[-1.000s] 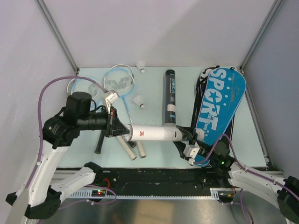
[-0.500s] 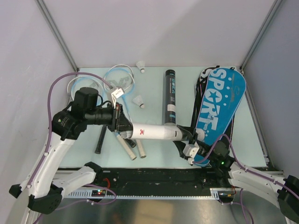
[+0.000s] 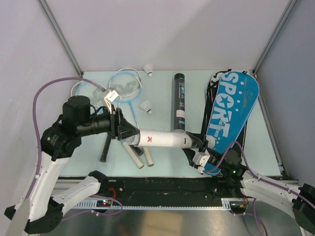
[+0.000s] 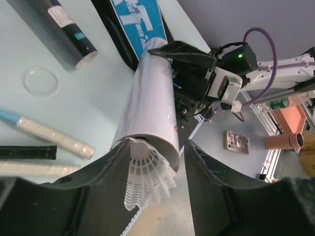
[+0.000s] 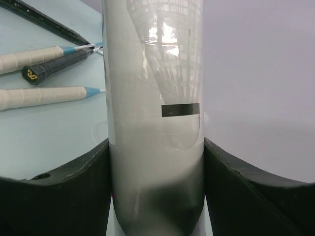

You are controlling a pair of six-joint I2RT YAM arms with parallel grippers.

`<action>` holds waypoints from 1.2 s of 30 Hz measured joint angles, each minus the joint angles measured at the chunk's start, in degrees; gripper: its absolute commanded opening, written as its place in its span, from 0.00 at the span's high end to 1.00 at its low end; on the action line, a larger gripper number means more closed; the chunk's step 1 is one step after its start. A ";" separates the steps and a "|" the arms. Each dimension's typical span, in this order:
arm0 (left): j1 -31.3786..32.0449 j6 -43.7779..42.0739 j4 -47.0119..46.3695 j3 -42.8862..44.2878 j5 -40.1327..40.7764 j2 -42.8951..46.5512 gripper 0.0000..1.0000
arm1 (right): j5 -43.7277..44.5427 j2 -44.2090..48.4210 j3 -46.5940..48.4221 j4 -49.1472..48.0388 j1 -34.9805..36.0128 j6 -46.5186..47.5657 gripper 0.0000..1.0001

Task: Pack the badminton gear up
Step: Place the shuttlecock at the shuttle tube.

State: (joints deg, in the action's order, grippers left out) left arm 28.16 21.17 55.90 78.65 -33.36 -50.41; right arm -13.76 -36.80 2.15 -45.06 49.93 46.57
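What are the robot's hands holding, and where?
The right gripper clamps the white tube near its right end. The left gripper flanks a shuttlecock at the tube's mouth; whether it grips it cannot be told.

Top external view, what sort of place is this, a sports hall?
Likely a robot lab cell, not a hall: pale green tabletop, plain white back panel, grey metal frame post, and a left arm and right arm bolted at the near edge.
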 measured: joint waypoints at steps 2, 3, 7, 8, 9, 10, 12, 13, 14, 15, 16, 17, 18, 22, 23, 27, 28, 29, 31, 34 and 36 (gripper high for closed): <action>0.02 0.13 -0.50 0.52 0.52 0.59 0.51 | 0.00 -0.26 0.00 0.26 0.15 0.00 0.58; 0.04 0.26 -0.70 0.68 0.68 0.74 0.52 | 0.00 -0.26 0.00 0.46 0.15 0.02 0.58; 0.07 0.28 -0.94 0.68 0.79 1.40 0.61 | 0.02 0.02 0.00 0.66 0.22 0.00 0.59; 0.07 0.28 -0.96 0.68 0.79 1.42 0.62 | 0.02 0.04 0.00 0.63 0.24 0.00 0.59; 0.07 0.26 -0.96 0.66 0.81 1.42 0.62 | 0.07 0.04 0.00 0.63 0.24 0.00 0.59; 0.07 0.24 -1.01 0.55 0.83 1.44 0.61 | 0.13 0.04 0.00 0.63 0.24 0.00 0.59; 0.07 0.26 -1.27 -0.11 1.01 1.81 0.59 | 0.48 0.04 0.00 0.63 0.24 -0.04 0.59; 0.07 0.24 -1.31 -0.68 1.29 2.21 0.58 | 0.68 0.04 0.00 0.63 0.24 -0.07 0.59; 0.07 0.24 -1.31 -1.22 1.57 2.60 0.58 | 0.76 0.04 0.00 0.63 0.24 -0.07 0.59; 0.07 0.24 -1.31 -1.84 1.88 2.95 0.58 | 0.90 0.04 0.00 0.63 0.24 -0.20 0.59; 0.07 0.24 -1.27 -2.23 2.16 3.23 0.58 | 0.94 0.04 0.00 0.63 0.24 -0.28 0.59; 0.07 0.24 -1.27 -2.51 2.40 3.50 0.58 | 0.98 0.04 0.00 0.63 0.24 -0.42 0.59; 0.09 0.24 -1.27 -2.71 2.75 3.74 0.58 | 1.01 0.04 0.00 0.63 0.24 -0.44 0.59; 0.11 0.26 -1.29 -3.26 3.26 4.39 0.63 | 1.31 0.04 0.00 0.63 0.24 -0.48 0.59; 0.11 0.28 -1.29 -3.50 3.26 4.68 0.66 | 1.38 0.00 0.00 0.61 0.24 -0.50 0.59; 0.11 0.31 -1.18 -3.98 3.23 4.96 0.75 | 1.57 -0.50 0.00 0.59 0.24 -0.72 0.59; 0.11 0.35 -1.18 -3.98 3.23 4.85 0.76 | 1.64 -0.70 0.00 0.61 0.24 -0.83 0.59; 0.11 0.33 -1.18 -3.98 3.23 4.76 0.77 | 1.75 -0.90 0.00 0.63 0.24 -0.87 0.59; 0.24 0.37 -1.20 -4.07 3.23 4.55 0.79 | 1.97 -1.09 0.00 0.66 0.24 -1.01 0.59; 0.55 0.46 -1.25 -4.92 3.26 4.39 0.76 | 2.19 -1.14 0.00 0.63 0.24 -1.09 0.60; 0.81 0.48 -1.25 -5.62 3.28 4.13 0.71 | 2.43 -1.14 0.00 0.70 0.24 -1.11 0.60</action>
State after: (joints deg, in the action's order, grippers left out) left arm 28.97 21.65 54.65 73.03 -30.09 -46.28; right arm -11.33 -37.93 2.15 -44.36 50.17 45.45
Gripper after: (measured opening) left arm 0.234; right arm 0.671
